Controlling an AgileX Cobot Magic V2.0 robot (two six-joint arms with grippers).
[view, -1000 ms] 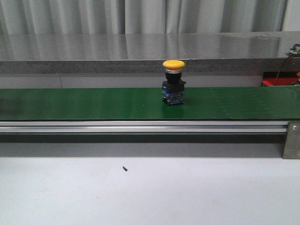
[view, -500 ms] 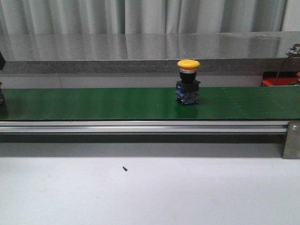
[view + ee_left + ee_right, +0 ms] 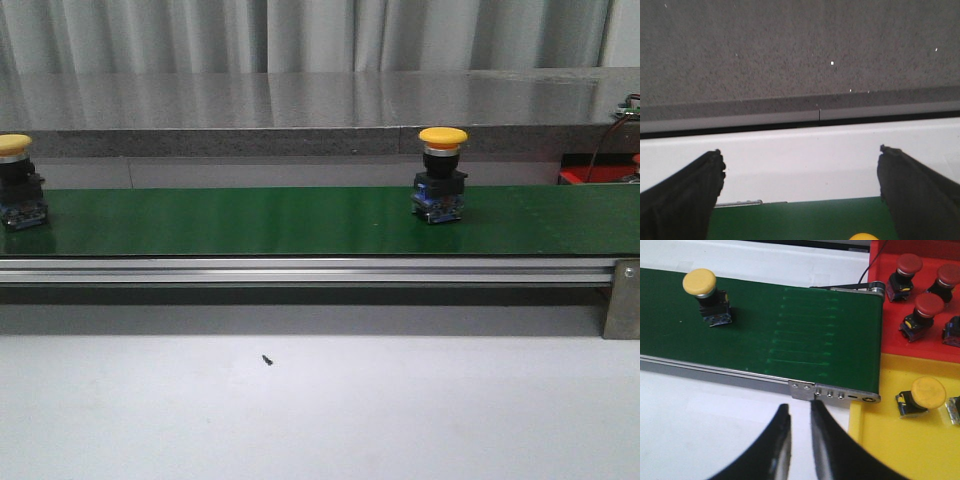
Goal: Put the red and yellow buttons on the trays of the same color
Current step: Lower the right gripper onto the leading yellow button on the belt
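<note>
A yellow button (image 3: 442,175) stands upright on the green belt (image 3: 250,220), right of the middle; it also shows in the right wrist view (image 3: 702,290). A second yellow button (image 3: 20,185) stands on the belt at the far left. In the left wrist view my left gripper (image 3: 800,157) is open and empty above the belt's edge, with a yellow cap (image 3: 863,236) just below it. My right gripper (image 3: 800,407) is slightly open and empty over the white table, near the belt's end. The red tray (image 3: 890,325) holds several red buttons (image 3: 925,307). The yellow tray (image 3: 880,440) holds a yellow button (image 3: 922,395).
The belt's metal rail (image 3: 300,270) runs along its near side, with an end bracket (image 3: 832,392) beside the yellow tray. A grey stone ledge (image 3: 300,110) lies behind the belt. A small dark speck (image 3: 267,360) lies on the white table.
The yellow button has travelled to the right along the belt. A second yellow button has come into view at the far left of the belt.
</note>
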